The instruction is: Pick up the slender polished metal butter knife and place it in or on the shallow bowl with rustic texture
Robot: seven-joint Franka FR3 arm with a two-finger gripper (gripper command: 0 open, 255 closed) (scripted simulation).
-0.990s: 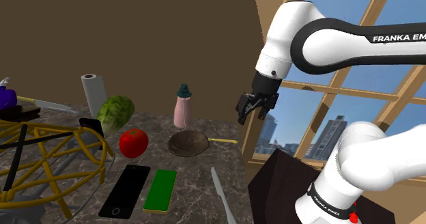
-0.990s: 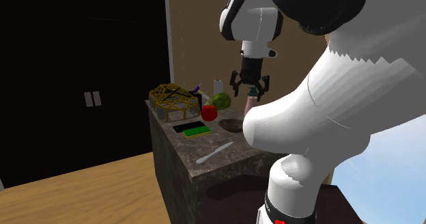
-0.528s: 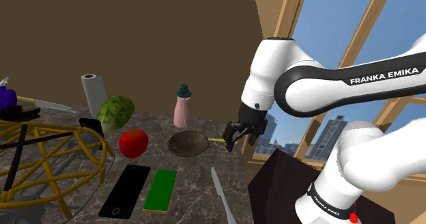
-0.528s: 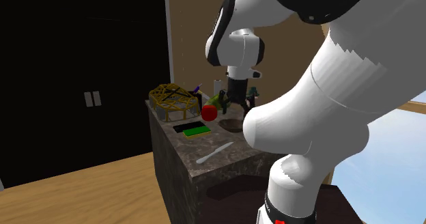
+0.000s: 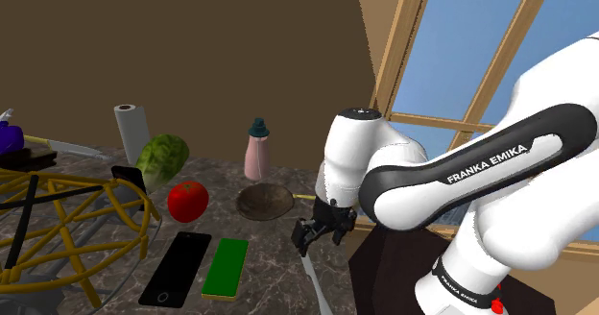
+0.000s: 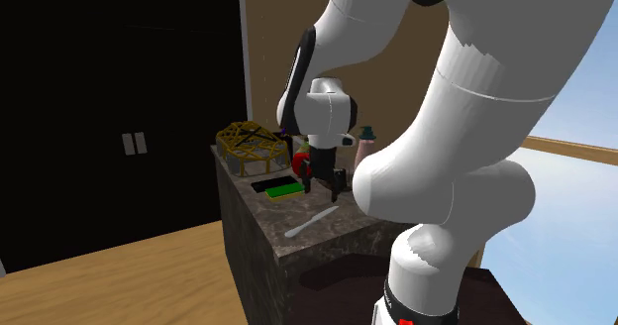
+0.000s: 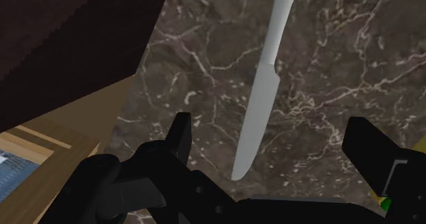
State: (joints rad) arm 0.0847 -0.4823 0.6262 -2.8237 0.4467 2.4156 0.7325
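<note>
fingers (image 7: 180, 135): spread apart, gripping nothing
butter knife (image 7: 263, 96): flat on table (image 7: 198, 65), beneath the gap, untouched
shallow bowl (image 5: 265, 203): on table, beside pink bottle (image 5: 256, 156)

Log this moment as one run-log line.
phase: pre-grasp | gripper: open, over knife | knife: flat on counter, not held | bowl: no knife in it

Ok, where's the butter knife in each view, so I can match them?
Shoulder view: butter knife at bottom centre, under the pincer.
Second exterior view: butter knife on the counter's near end.
Wrist view: butter knife between the open fingers, untouched.
Shared landmark: the pincer above it.
</note>
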